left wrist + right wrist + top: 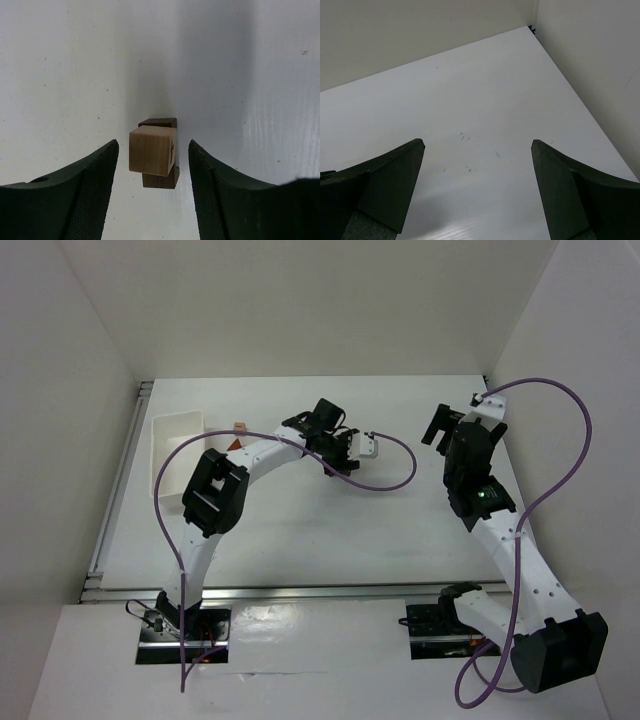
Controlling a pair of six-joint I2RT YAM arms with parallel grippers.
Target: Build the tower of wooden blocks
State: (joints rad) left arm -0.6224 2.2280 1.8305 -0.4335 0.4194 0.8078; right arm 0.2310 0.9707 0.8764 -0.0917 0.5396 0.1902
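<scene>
A light tan cube point(151, 150) sits on a dark brown block point(160, 180), slightly askew and overhanging it on the left. The stack stands on the white table point(60, 75), about mid-table. The left gripper point(152, 146) is released, with one finger on each side of the stack and touching neither. Bare table surrounds the stack. The right gripper point(477, 145) is spread wide, holding nothing, near the far right corner by the wall point(580, 60). At the far left a white tray point(160, 450) lies along the table edge, with an orange piece point(232, 443) and a small cube point(240, 426) just beside it.
</scene>
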